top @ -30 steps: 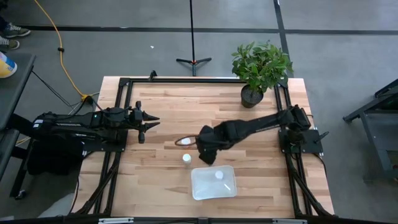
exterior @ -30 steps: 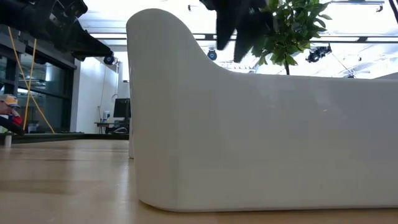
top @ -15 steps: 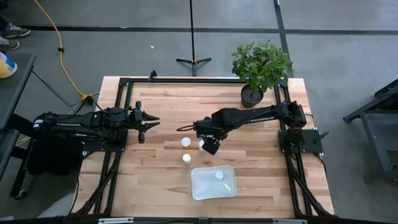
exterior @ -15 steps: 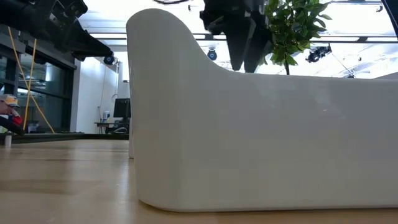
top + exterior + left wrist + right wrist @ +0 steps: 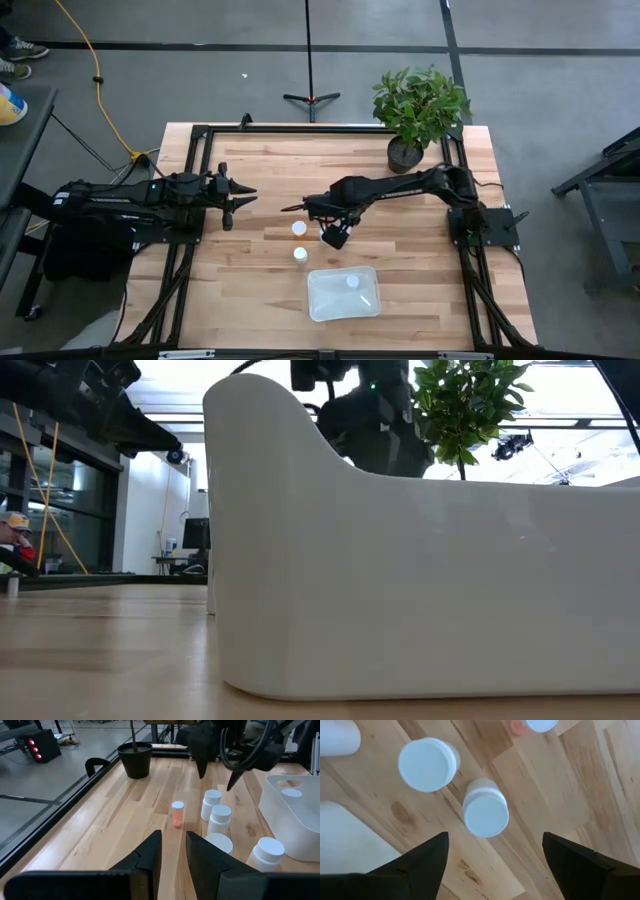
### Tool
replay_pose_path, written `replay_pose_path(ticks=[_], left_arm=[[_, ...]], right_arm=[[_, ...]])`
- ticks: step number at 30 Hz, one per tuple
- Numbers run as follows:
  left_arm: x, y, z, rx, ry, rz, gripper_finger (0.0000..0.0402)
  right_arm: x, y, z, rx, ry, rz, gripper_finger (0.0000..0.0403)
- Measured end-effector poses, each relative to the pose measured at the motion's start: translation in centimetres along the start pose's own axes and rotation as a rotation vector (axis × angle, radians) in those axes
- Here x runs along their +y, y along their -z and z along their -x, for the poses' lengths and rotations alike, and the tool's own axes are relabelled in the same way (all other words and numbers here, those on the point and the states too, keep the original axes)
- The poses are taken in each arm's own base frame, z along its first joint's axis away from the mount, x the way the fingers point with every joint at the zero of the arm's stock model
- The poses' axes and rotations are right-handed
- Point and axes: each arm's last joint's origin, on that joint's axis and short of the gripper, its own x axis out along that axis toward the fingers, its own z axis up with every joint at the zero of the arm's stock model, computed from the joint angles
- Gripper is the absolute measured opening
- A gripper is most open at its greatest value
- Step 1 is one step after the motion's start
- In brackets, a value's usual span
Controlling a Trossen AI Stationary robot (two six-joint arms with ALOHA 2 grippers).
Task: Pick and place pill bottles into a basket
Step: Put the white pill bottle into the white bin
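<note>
The basket [image 5: 343, 293], a translucent white tray, lies near the table's front edge with one white-capped bottle [image 5: 352, 282] in it. Beyond its far edge several bottles stand upright on the wood, among them two white ones [image 5: 298, 228] [image 5: 299, 254] and a small orange-tinged one [image 5: 177, 814]. My right gripper [image 5: 333, 237] hangs open over them, fingers pointing down. One white-capped bottle [image 5: 485, 814] stands below the gap between its fingers, untouched. The right gripper also shows in the left wrist view [image 5: 217, 776]. My left gripper [image 5: 243, 197] is open and empty at the table's left.
A black plant pot [image 5: 405, 155] with a green plant stands at the far right corner. The tray's wall [image 5: 400, 590] fills most of the low view. Black frame rails run along the table's edges. Bare wood lies between the left gripper and the bottles.
My right gripper has come down over the bottles standing beyond the tray's far edge, and its arm has swung a little toward the table's far edge. The bottles and the tray have stayed where they were.
</note>
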Motion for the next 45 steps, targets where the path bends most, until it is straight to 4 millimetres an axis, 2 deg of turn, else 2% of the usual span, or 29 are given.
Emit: replay_pose_path(ticks=[6, 27, 35, 45], left_arm=[[0.0, 0.0, 0.0, 0.000, 0.000, 0.000, 0.0124], [0.0, 0.0, 0.0, 0.000, 0.000, 0.000, 0.0124], [0.0, 0.0, 0.0, 0.000, 0.000, 0.000, 0.0124], [0.0, 0.0, 0.0, 0.000, 0.000, 0.000, 0.0124]], right_arm=[[0.0, -0.3, -0.7, 0.012, 0.003, -0.006, 0.0313], [0.1, -0.7, -0.6, -0.005, -0.041, -0.018, 0.0312], [0.0, -0.2, -3.0, 0.053, -0.077, -0.049, 0.0312], [0.2, -0.6, -3.0, 0.008, -0.090, -0.061, 0.0311]])
